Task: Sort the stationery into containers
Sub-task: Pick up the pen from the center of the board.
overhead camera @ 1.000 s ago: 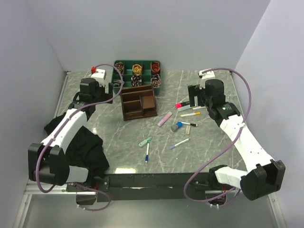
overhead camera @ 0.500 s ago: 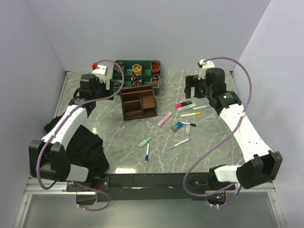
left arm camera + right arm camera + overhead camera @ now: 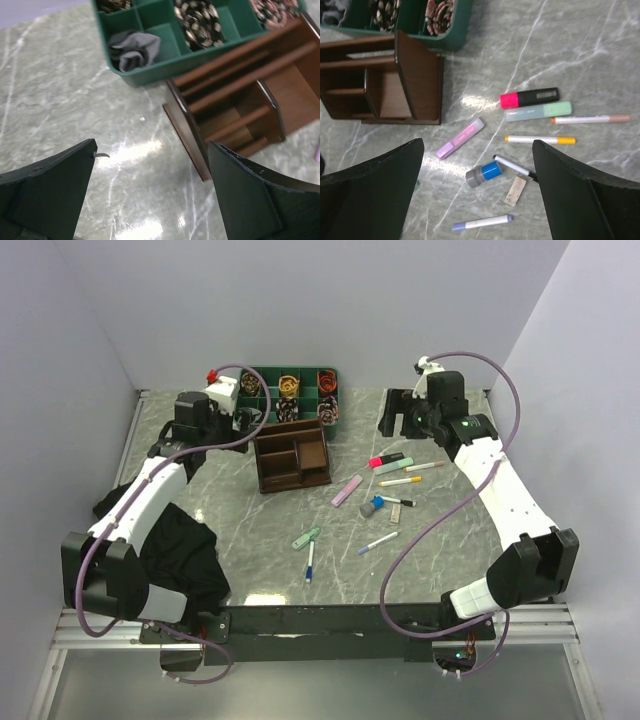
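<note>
The dark brown organiser (image 3: 291, 455) (image 3: 240, 105) (image 3: 385, 80) stands left of centre with its compartments showing nothing inside. Loose stationery lies to its right: a pink-and-black marker (image 3: 386, 459) (image 3: 529, 97), a mint marker (image 3: 538, 111), a yellow-tipped pen (image 3: 400, 481) (image 3: 540, 140), a lilac bar (image 3: 347, 490) (image 3: 460, 138), a grey-blue cylinder (image 3: 373, 507) (image 3: 483, 174), a blue-tipped pen (image 3: 377, 542) (image 3: 481, 222) and a mint clip (image 3: 306, 537). My left gripper (image 3: 245, 418) (image 3: 151, 150) hovers open just left of the organiser. Above the pens, my right gripper (image 3: 395, 418) (image 3: 477, 150) hangs open and holds nothing.
A green tray (image 3: 290, 392) (image 3: 150, 65) (image 3: 450, 42) of hair ties sits right behind the organiser. A black cloth (image 3: 185, 550) lies at the near left under the left arm. Grey walls close in the table on three sides.
My right gripper has risen and swung back toward the far wall, away from the pens. The left gripper has shifted slightly right toward the organiser. Both stay open.
</note>
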